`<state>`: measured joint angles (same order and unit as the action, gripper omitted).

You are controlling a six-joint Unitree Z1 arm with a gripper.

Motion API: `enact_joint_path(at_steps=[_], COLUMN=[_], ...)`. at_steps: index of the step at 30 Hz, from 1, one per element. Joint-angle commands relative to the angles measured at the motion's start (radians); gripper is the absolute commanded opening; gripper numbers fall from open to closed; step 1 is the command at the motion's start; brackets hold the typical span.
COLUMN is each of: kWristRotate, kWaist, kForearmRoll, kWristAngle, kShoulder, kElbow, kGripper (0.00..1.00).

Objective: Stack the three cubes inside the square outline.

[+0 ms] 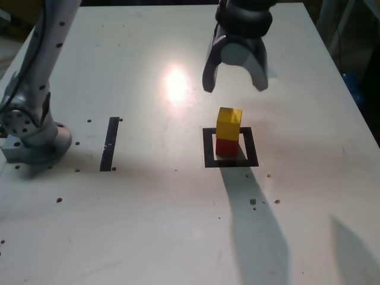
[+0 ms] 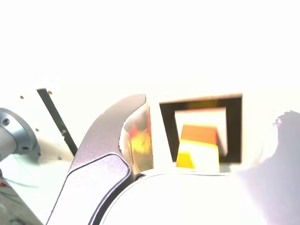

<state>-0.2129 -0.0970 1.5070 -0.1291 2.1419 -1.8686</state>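
Currently, tool (image 1: 235, 81) wide, empty, above stack. Yellow cube (image 1: 229, 123) atop red cube (image 1: 227, 147), inside square outline (image 1: 209, 159), right side of tabletop (image 1: 148, 219). Cubes probably light, stiff; best gripped by opposite side faces.

Exterior view: a bright, blurred glare spot lies on the white table (image 1: 148, 208), on the exterior view's left of the claw (image 1: 235, 71); the surface there is unevenly lit, and the surroundings beyond the table are dark. Soft-edged grey shadows fall on the near side of the claw, one running from the black square outline (image 1: 253, 148). Wrist view: strong overexposure whitens the surface beyond the claw's fingertips and washes out the claw's base between its fingers. One finger carries a glossy yellow-red reflection.
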Motion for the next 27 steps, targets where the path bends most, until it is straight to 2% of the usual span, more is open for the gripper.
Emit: enact_joint_path(at_steps=[1,8,15,22,27], kWristRotate=[-0.019,-0.051,-0.064,-0.077,-0.083], kWaist=[-0.050,-0.202,-0.322,-0.416,-0.446], kForearmRoll=[0.006,0.048,0.079,0.098,0.106], kWristAngle=[-0.001,0.002,0.033,0.052,0.058], kShoulder=[0.028,0.131,0.227,0.310,0.368], kElbow=[-0.037,-0.223,-0.392,-0.512,-0.578], kGripper=[0.99,0.99,0.99,0.99,0.95])
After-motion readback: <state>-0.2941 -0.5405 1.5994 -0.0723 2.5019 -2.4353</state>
